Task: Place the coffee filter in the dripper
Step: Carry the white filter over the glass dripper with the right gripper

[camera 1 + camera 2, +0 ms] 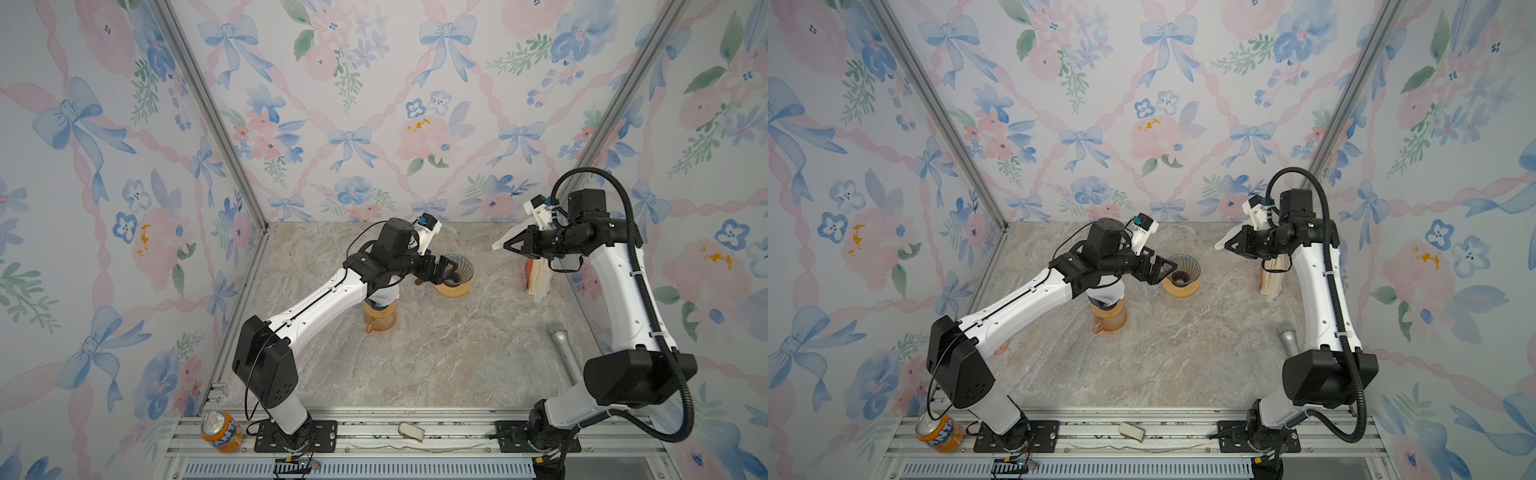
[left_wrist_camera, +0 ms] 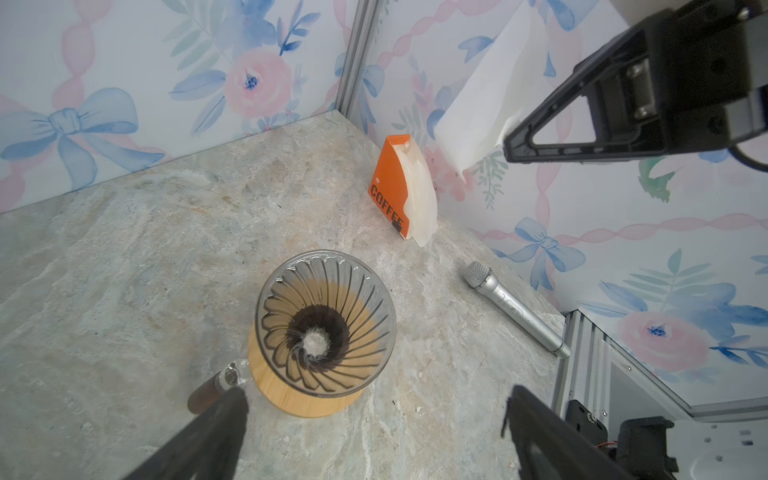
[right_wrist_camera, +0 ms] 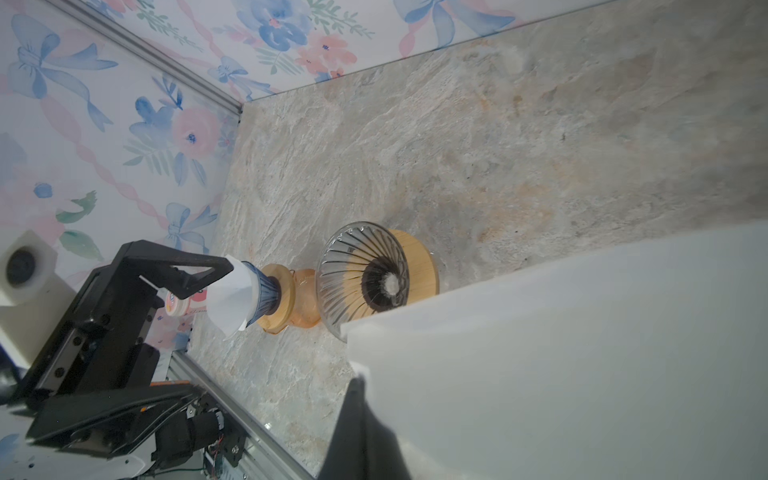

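Because the coffee filter (image 2: 482, 95) is thin, floppy paper, the right gripper (image 1: 508, 246) pinches it by one edge with its jaws closed tight. The sheet hangs free in the air, raised and well apart from the dripper (image 2: 326, 324), on the side where the orange filter box (image 2: 388, 187) stands. That arm is bent high, its forearm roughly level and its pincer aimed toward the dripper. The left gripper (image 2: 376, 398) hovers well above the dripper, jaws spread wide and empty, probably ready to steady the dripper or help seat the paper.
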Controlling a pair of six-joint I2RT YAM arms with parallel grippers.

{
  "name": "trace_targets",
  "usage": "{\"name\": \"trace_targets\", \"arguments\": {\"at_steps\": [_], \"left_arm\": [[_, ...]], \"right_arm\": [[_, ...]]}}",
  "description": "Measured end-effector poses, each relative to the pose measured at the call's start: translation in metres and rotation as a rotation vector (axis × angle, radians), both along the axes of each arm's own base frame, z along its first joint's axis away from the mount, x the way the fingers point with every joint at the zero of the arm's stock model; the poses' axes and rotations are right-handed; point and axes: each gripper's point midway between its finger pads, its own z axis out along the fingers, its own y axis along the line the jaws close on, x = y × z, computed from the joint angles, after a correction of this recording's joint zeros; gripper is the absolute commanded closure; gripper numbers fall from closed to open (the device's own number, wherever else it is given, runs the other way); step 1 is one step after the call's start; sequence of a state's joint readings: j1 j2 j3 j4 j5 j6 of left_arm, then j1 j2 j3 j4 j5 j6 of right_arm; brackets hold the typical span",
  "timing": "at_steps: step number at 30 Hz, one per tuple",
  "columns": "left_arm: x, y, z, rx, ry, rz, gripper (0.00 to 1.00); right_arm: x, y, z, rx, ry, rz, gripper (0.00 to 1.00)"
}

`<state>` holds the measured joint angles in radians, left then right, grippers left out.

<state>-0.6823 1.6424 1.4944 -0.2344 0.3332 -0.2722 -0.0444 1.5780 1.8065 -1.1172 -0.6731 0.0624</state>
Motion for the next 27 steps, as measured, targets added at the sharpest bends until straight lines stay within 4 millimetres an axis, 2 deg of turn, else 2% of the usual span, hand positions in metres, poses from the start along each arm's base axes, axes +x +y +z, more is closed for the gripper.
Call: {"name": "trace_targets", "arguments": {"at_steps": [8, 17, 23, 27], "left_arm": [[0.004, 0.028, -0.009, 0.024, 0.007, 0.055, 0.02], [-0.003, 0.036, -0.016, 0.038, 0.015, 0.067, 0.02], [-0.002, 0.040, -0.020, 0.048, 0.020, 0.081, 0.02], [-0.002, 0.040, -0.020, 0.048, 0.019, 0.081, 0.02]], "right_arm": [[-0.020, 0.045, -0.008, 0.069, 0.083, 0.116, 1.00], [-0.034, 0.082, -0.027, 0.173, 0.210, 0.159, 1.00], [-0.039, 0.096, -0.027, 0.220, 0.260, 0.164, 1.00], [-0.035, 0.101, -0.037, 0.257, 0.298, 0.149, 1.00]]}}
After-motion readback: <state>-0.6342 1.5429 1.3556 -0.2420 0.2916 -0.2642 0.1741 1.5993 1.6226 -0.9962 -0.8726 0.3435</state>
